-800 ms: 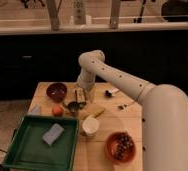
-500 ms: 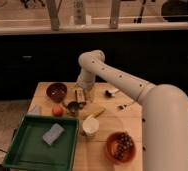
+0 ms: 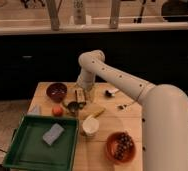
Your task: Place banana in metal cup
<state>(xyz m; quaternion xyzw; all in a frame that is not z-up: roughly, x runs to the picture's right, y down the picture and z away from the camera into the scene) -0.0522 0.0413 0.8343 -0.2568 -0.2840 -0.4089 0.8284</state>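
The banana is a small yellow piece lying on the wooden table, just above and to the right of the white cup. The metal cup is small and dark and stands left of the banana, next to the orange-red fruit. My gripper hangs from the white arm and points down, directly above and behind the metal cup and to the upper left of the banana. The banana lies apart from the gripper.
A dark red bowl stands at the table's back left. A green tray with a grey sponge fills the front left. An orange bowl with dark contents is front right. Small items lie at the back.
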